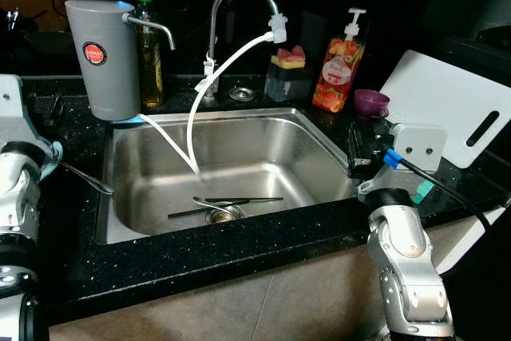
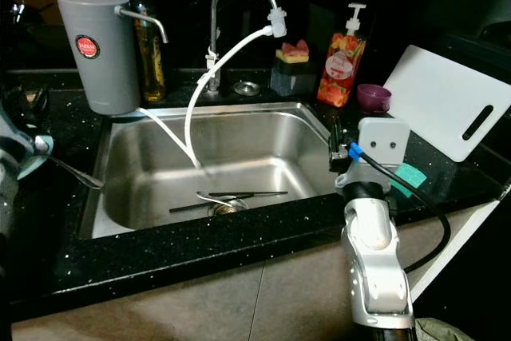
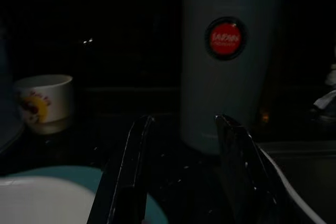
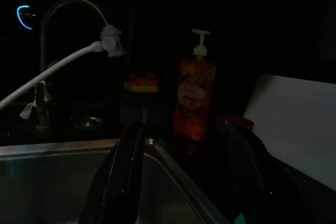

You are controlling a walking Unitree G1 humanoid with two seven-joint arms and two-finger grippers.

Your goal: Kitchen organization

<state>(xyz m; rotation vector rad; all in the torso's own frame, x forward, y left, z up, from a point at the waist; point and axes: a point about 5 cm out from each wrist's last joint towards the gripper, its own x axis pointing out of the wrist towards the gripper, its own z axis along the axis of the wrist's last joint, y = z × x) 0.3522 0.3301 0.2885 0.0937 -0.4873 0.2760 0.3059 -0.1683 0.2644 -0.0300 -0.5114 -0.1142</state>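
The tidying looks barely begun — a spoon [image 1: 214,207] and a dark utensil [image 1: 239,200] lie by the drain in the sink [image 1: 319,157], untouched. The right gripper [image 4: 181,182] hangs over the sink's right rim and the left gripper [image 3: 181,177] hovers over the counter before the grey filter [image 1: 102,57] — both spread apart, holding nothing.
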